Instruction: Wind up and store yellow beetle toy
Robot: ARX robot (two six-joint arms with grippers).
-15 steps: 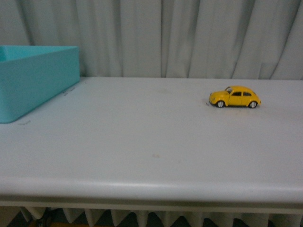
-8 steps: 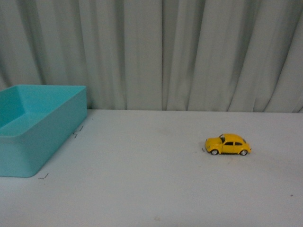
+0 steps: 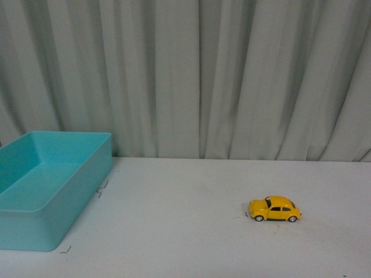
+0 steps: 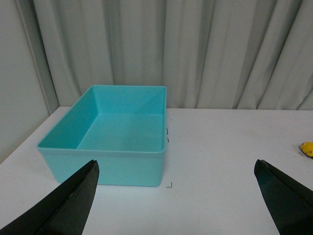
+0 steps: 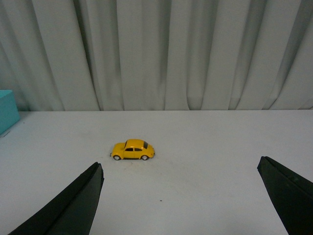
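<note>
The yellow beetle toy stands on its wheels on the white table, right of centre in the front view, nose pointing left. In the right wrist view the yellow beetle toy sits ahead of my right gripper, which is open with nothing between its black fingers. My left gripper is also open and empty, hovering near the teal bin; a sliver of the toy shows at that view's edge. Neither arm appears in the front view.
An empty teal plastic bin stands at the table's left, seen close up as the bin in the left wrist view. Small black corner marks lie on the table by it. Grey curtains hang behind the white table.
The front view has tilted upward: the table's near edge has dropped out of sight, more curtain shows, and the toy and bin sit lower in the picture. The toy itself has not moved on the table.
</note>
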